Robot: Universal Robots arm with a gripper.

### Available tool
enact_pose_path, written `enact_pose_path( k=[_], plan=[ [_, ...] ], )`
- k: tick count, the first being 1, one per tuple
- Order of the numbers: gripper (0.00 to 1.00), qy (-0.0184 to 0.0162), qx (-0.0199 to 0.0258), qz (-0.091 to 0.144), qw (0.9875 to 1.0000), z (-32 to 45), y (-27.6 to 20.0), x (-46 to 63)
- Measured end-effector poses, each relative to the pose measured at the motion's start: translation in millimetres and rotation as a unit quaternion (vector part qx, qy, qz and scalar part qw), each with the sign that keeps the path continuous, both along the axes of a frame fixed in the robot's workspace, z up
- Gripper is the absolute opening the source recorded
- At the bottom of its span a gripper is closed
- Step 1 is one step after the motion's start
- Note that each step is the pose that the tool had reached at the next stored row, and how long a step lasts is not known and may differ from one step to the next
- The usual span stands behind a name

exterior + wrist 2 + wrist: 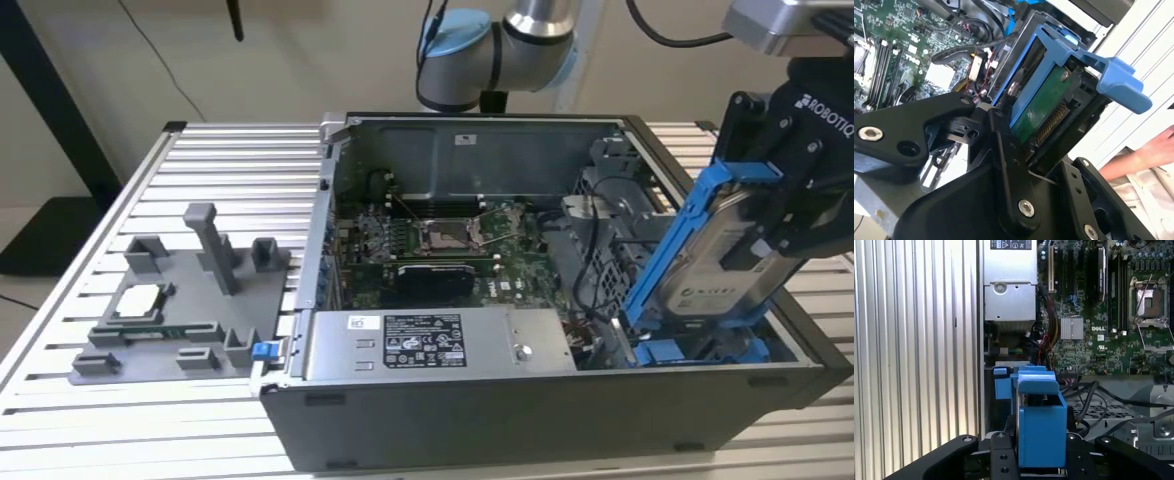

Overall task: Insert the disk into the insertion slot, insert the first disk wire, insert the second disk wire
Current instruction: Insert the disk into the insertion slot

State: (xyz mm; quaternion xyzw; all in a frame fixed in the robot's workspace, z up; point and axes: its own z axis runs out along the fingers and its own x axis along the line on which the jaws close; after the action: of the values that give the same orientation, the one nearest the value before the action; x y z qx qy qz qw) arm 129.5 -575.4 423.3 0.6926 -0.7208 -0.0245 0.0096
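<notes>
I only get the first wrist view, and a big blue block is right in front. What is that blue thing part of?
Observer: In the exterior view it frames the disk, silver with a white label.
Operator: Is it lying flat?
Observer: No, the end effector holds it steeply tilted, lower end by the insertion slot.
Operator: Anyone nearby?
Observer: The second wrist view shows a person's hand beyond the disk.

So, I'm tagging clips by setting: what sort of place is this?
Probably a robot test bench for computer assembly: open computer case on a slatted metal table, parts fixture beside it, gripper holding the disk.
</notes>
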Motion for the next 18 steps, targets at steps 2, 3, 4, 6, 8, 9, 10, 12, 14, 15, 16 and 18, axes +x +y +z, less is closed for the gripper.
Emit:
enact_pose_path(
  k=[2, 3, 4, 6, 8, 9, 10, 12, 14, 15, 16, 18],
  plan=[
    [0.0, 0.0001, 0.0001, 0.0, 1.0, -3.2, -0.1, 1.0],
    [0.0, 0.0001, 0.0002, 0.0, 1.0, -5.0, -0.1, 1.1],
    [0.0, 0.0001, 0.0003, 0.0, 1.0, -6.5, -0.1, 1.1],
    [0.0, 0.0001, 0.0005, 0.0, 1.0, -9.9, -0.1, 1.1],
    [0.0, 0.0001, 0.0007, 0.0, 1.0, -12.8, 0.0, 1.2],
    [0.0, 0.0001, 0.0008, 0.0, 1.0, -14.2, 0.0, 1.4],
    [0.0, 0.0001, 0.0009, 0.0, 1.0, -15.3, 0.0, 1.6],
    [0.0, 0.0001, 0.0012, 0.0, 1.0, -17.5, -0.1, 2.1],
    [0.0, 0.0001, 0.0013, 0.0, 1.0, -19.4, 0.0, 2.8],
    [0.0, 0.0, 0.0017, 0.0, 1.0, -20.5, 0.0, 3.1],
    [0.0, 0.0, 0.0022, 0.0, 1.0, -22.0, -0.1, 3.1],
    [0.0, 0.0002, 0.0023, 0.0, 1.0, -24.1, -0.1, 3.5]
  ],
)
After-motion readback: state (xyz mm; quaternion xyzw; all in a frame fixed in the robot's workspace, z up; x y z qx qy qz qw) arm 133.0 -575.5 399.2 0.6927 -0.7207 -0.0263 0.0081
